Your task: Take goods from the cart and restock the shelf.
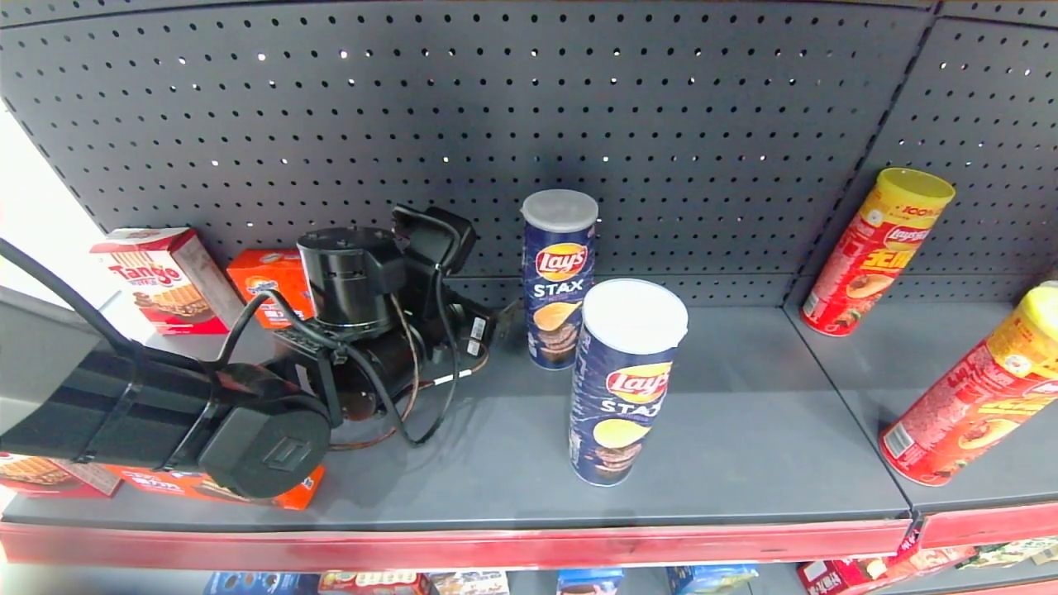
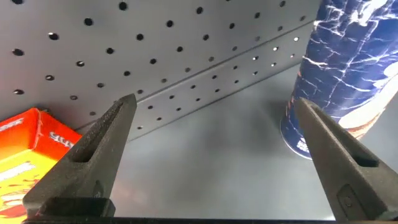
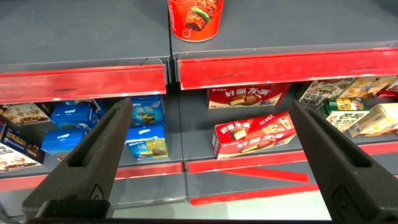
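The rear blue can [image 1: 559, 281] stands upright on the shelf [image 1: 744, 430], close to the pegboard [image 1: 661, 124]; everything else is placed from it. The front blue can [image 1: 626, 380], also upright, is just to its right and nearer the shelf's lip, close by it, though whether they touch I cannot tell. The left tool [image 2: 214, 102] sits low over the shelf to the left of the rear can, spread wide and gripping nothing; in the left wrist view one finger [image 2: 336, 162] is just beside that can's base. Farther left of the can, against the pegboard, is an orange box [image 1: 269, 285], and the left arm lies across flat orange boxes [image 1: 215, 487] well to the left and forward of it. Two red cans [image 1: 876, 252] stand on the next bay, well to the right. The right tool [image 3: 211, 104] is also spread wide and empty, held out in front of the lower shelves [image 3: 249, 168]. I judge the step in hand to be getting the empty left arm off the shelf so it can go to the cart for more goods. To do it well, draw the tool away from the rear can first, leftward and a little up, then pull straight back toward the lip. Avoid any swing to the right, since these tall, narrow cans would likely tip at a light knock, and keep the forearm lifted off the flat boxes so they are not dragged along.
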### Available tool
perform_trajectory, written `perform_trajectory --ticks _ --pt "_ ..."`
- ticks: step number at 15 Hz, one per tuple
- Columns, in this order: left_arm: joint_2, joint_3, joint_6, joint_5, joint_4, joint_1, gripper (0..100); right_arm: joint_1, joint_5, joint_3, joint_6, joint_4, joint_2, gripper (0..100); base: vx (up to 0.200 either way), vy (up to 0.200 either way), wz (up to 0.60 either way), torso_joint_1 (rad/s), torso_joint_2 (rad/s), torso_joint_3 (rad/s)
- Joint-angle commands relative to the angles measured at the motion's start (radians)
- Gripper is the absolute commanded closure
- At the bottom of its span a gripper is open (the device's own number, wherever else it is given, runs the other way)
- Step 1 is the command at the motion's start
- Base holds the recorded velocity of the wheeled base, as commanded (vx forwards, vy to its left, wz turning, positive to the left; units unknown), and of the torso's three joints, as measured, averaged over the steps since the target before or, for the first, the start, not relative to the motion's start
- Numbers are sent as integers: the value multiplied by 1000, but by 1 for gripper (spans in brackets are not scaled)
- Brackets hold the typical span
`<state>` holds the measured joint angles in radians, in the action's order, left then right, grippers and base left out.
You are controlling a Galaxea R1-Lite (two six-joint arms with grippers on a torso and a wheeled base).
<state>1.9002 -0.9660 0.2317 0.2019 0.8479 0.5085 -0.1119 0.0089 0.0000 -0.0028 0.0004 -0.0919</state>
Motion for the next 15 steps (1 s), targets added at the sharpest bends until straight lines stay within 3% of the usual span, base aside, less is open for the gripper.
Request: perform_trajectory --ticks 1,15 --pt "19 -5 0 1 2 8 0 0 0 0 0 0 -2 0 0 0 0 0 0 0" --pt "123 -97 -2 7 0 15 0 0 0 0 0 0 -2 0 0 0 0 0 0 0"
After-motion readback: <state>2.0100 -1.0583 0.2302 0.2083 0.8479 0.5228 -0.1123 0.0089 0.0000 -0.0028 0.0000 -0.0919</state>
